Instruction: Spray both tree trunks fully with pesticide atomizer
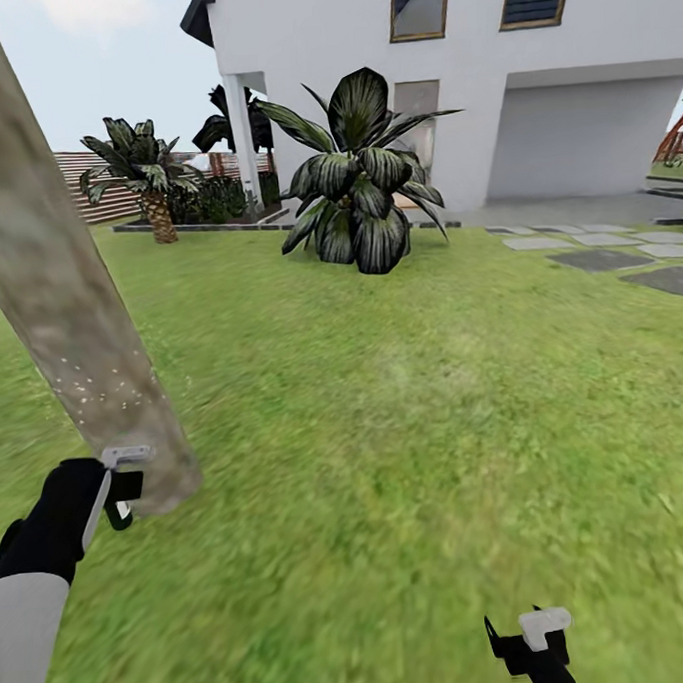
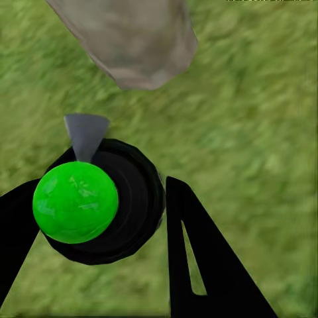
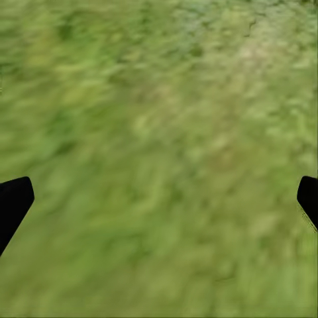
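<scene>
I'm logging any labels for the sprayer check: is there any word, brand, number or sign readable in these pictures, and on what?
None: no readable text in any view.
The atomizer in the left gripper shows a plain green cap and black body, no label visible.
The tree trunk carries pale specks, not writing.
The house bears no sign or number.
The right gripper hangs open over bare grass.

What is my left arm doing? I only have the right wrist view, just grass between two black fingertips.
Observer: The left gripper is closed on the pesticide atomizer, beside the base of a tree trunk.
Operator: Where does the nozzle point?
Observer: In the left wrist view the grey nozzle points toward the trunk's foot.
Operator: Any spray on it?
Observer: White specks dot the trunk just above the gripper; I see none higher up.
</scene>
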Controlling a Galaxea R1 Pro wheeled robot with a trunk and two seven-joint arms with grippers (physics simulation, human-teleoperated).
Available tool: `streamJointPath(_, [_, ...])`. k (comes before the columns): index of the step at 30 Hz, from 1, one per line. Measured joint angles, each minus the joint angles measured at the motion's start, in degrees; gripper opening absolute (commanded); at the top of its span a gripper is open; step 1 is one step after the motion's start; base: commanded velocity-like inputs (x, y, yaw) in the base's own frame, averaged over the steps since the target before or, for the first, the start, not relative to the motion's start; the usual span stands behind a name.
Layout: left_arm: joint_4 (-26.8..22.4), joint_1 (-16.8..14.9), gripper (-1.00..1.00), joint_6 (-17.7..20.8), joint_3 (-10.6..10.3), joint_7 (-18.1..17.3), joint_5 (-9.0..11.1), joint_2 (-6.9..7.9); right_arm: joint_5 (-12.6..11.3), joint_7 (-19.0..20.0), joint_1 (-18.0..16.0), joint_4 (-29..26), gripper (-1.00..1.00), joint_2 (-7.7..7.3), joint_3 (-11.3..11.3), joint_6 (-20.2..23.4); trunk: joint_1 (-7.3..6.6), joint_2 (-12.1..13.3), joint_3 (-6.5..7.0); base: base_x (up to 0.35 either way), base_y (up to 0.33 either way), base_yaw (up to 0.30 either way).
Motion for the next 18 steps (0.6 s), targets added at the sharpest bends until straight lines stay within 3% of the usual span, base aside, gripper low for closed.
streamJointPath(9, [-0.5,-0.2,-1.0,0.1,0.0,0.0,0.0,-0.47,0.0,0.0,0.0,0.0,1.0,0.0,0.0,0.0,-0.02,0.0,0.0,0.236,-0.188,0.015])
streamJointPath(14, [-0.6,-0.3,-1.0,0.1,0.0,0.0,0.0,-0.47,0.0,-0.1,0.0,0.0,1.0,0.0,0.0,0.0,-0.02,0.0,0.0,0.319,-0.037,0.023])
streamJointPath(18, [-1.6,-0.3,-1.0,0.1,0.3,0.0,-0.2,-0.16,0.0,-0.1,0.0,0.0,1.0,0.0,0.0,0.0,0.0,0.0,0.0,0.164,-0.002,0.21])
